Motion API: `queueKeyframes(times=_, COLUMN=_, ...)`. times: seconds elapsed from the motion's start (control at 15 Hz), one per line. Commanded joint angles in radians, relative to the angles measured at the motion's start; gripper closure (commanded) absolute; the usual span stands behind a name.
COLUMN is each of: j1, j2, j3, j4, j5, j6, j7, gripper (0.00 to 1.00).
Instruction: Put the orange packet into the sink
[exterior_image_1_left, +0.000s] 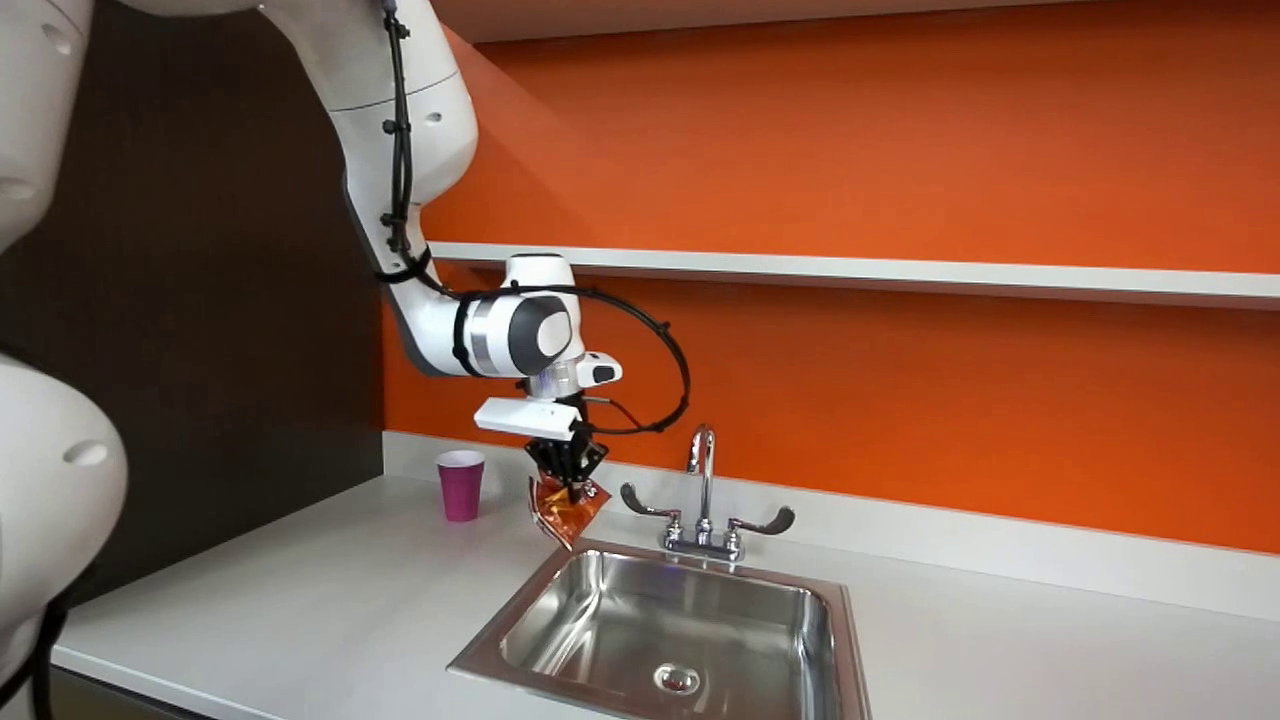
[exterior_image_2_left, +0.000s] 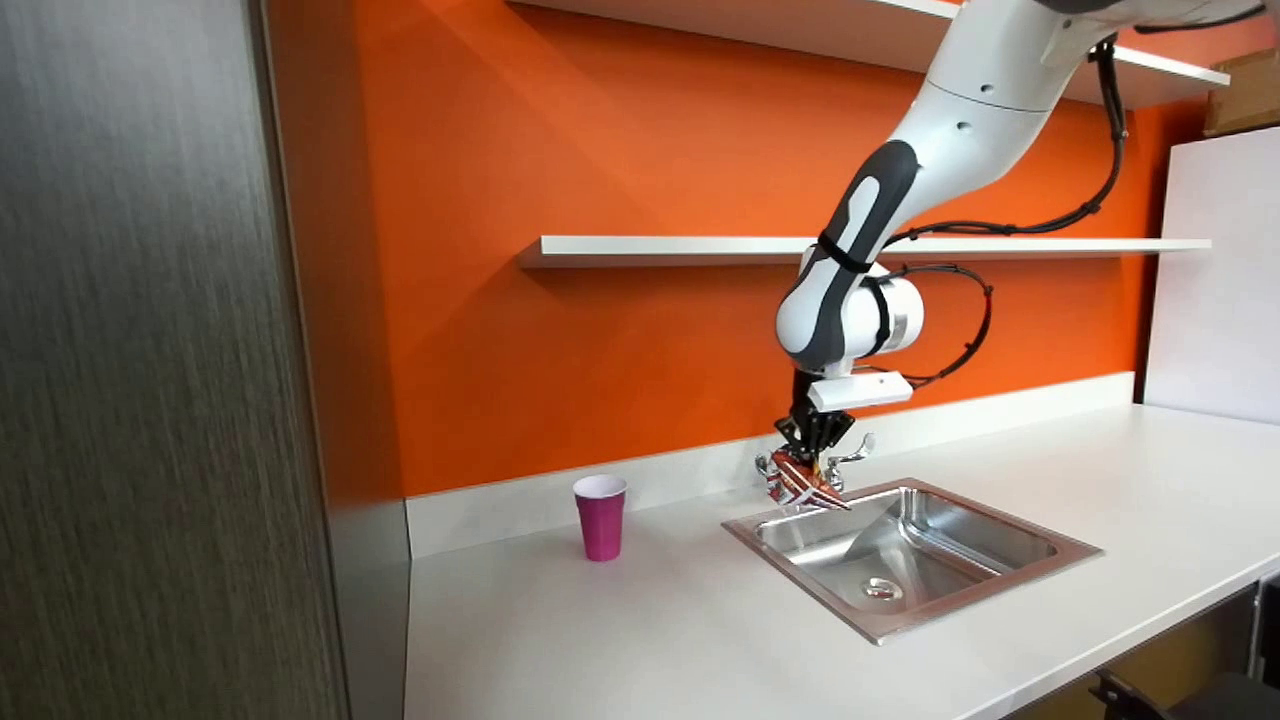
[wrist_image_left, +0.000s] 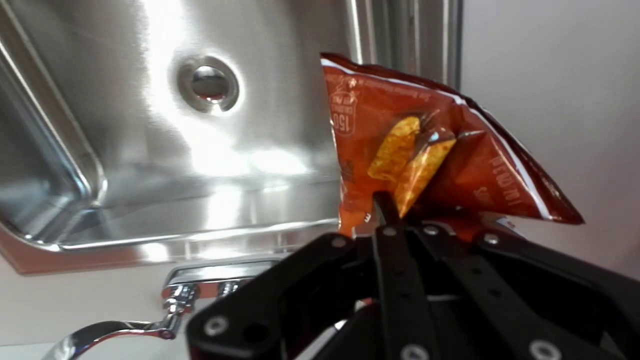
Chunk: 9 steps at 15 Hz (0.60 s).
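Observation:
The orange packet (exterior_image_1_left: 563, 515) hangs crumpled from my gripper (exterior_image_1_left: 573, 490), which is shut on it. Both also show in an exterior view, the packet (exterior_image_2_left: 800, 482) and the gripper (exterior_image_2_left: 814, 452). The packet is in the air near the sink's back corner on the cup side. In the wrist view the packet (wrist_image_left: 362, 120) spreads beyond the fingertips (wrist_image_left: 400, 207) and covers part of the sink's edge. The steel sink (exterior_image_1_left: 848, 640) is visible in both exterior views, its rim (exterior_image_2_left: 1070, 550) flat on the counter. Its basin (wrist_image_left: 280, 95) and drain fill the wrist view's upper left.
A chrome faucet (exterior_image_1_left: 705, 500) with two lever handles stands behind the sink, close to the gripper; one lever (wrist_image_left: 115, 327) shows in the wrist view. A pink cup (exterior_image_1_left: 461, 490) stands upright on the counter beside the sink. A white shelf (exterior_image_2_left: 680, 248) runs along the orange wall.

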Motion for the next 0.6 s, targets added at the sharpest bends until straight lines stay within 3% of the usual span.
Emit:
queueKeyframes(times=0.0, j1=-0.062, j2=-0.009, j3=-0.041, j4=0.012, j5=-0.046, j6=-0.026, j7=0.004, gripper=1.00)
queueKeyframes(times=0.53, j1=-0.163, j2=0.061, j3=-0.109, j4=0.034, j5=-0.056, j6=-0.011, j7=-0.012, gripper=1.00)
